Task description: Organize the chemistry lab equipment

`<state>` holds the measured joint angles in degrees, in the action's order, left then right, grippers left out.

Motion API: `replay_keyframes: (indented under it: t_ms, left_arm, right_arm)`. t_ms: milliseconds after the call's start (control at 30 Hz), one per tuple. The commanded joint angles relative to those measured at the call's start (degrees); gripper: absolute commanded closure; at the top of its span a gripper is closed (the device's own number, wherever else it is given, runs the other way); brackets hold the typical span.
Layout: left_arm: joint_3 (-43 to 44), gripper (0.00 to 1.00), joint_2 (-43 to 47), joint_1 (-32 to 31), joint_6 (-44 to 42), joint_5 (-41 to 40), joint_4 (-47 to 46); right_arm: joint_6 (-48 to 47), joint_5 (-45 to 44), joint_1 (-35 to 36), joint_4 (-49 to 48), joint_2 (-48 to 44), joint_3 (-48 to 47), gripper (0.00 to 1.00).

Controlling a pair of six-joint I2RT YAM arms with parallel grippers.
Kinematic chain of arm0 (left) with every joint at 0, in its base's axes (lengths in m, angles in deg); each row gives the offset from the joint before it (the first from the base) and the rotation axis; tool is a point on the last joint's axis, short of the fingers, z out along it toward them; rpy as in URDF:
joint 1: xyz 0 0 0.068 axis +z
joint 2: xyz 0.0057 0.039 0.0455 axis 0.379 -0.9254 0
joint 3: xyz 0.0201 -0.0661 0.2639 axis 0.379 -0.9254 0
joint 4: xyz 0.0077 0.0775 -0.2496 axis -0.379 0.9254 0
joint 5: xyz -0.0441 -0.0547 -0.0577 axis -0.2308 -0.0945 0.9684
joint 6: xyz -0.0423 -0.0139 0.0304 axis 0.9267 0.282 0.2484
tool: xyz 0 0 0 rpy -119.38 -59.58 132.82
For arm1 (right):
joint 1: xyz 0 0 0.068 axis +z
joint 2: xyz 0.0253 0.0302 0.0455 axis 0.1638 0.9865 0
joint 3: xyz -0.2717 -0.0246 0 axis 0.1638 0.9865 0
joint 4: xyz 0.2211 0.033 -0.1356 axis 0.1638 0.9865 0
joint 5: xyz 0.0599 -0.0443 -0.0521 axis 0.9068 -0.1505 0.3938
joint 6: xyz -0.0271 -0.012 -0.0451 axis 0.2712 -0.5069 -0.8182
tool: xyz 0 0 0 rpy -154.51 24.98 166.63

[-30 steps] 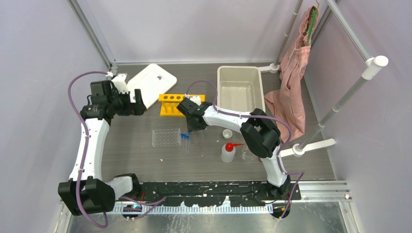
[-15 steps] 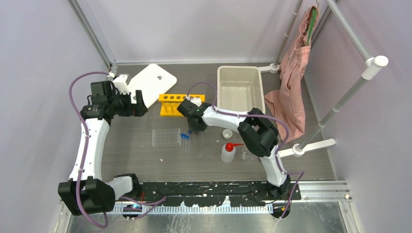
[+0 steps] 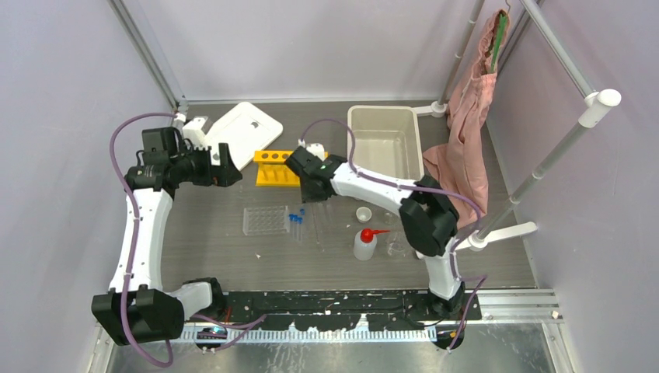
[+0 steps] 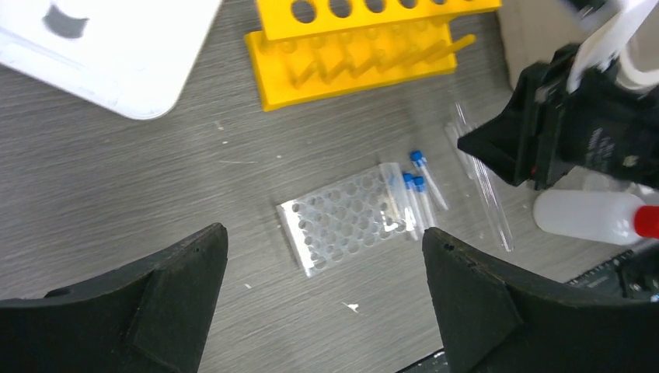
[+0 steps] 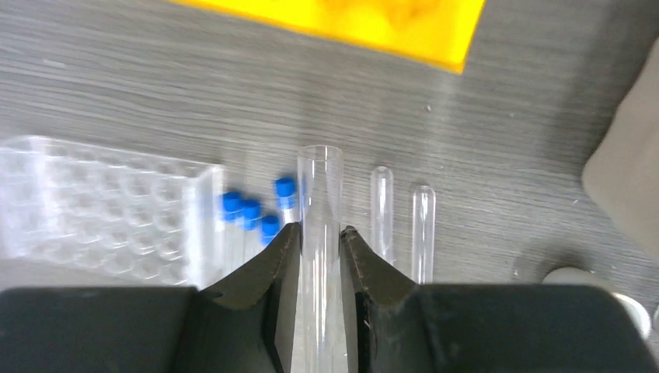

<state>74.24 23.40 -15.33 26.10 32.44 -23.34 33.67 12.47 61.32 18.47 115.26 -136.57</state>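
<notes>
Right wrist view: my right gripper (image 5: pixel 319 239) is clamped on a glass tube (image 5: pixel 319 179), a finger pressed to each side; its open end sticks out ahead toward the yellow rack (image 5: pixel 373 19); can't tell whether it's lifted off the table (image 5: pixel 505 116). The top view hides this tube's far part under the gripper, so the grip only shows here. Same view: two spare tubes (image 5: pixel 381 206) lie flat just right of the held one, apart from it; blue-capped vials (image 5: pixel 250 211) lie just left of it, against the right end of the clear tray (image 5: pixel 101 210).

Left wrist view: my left gripper (image 4: pixel 324 237) has its fingers wide apart with nothing between them; it looks down at the tray and vials; the right gripper is a black block here, covering part of the tubes.

Top view only: the left gripper hangs near the table's left edge, left of the rack, at the near left side of a flat white lid (image 3: pixel 242 128) by the far left corner; the rack sits mid-table toward the far edge; a white bin (image 3: pixel 383 140) is right of it. The bottle (image 3: pixel 364 245) with the red spout stands right of centre toward the near edge; the cup (image 3: pixel 363 214) is just beyond it; beakers (image 3: pixel 396 247) just right of it, faint. My right arm reaches across between bin and cup. The pink cloth (image 3: pixel 466 132) hangs by the far right corner; the pole stand (image 3: pixel 544 167) leans along the right edge.
</notes>
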Motion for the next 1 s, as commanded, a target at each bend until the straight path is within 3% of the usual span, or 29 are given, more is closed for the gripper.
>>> replay_keyframes:
  t_ms: [0,233,500,967]
  left_arm:
    - [2.57,0.06,0.84,0.38,-1.02,9.98,2.95]
    - [2.01,0.10,0.99,0.37,-0.54,21.29,4.33]
    - [1.65,0.24,-0.09,0.36,1.45,29.71,5.51]
    - [-0.83,0.43,-1.14,0.36,4.31,34.27,2.78]
  right_arm:
    - [1.31,-0.60,0.80,-0.87,-11.02,-8.01,0.92]
    - [2.28,-4.79,5.17,-6.60,-11.63,-17.61,0.95]
    - [2.92,-8.22,8.22,-12.82,-7.52,-25.19,0.96]
    - [4.14,-9.28,9.32,-18.08,-6.20,-25.77,0.98]
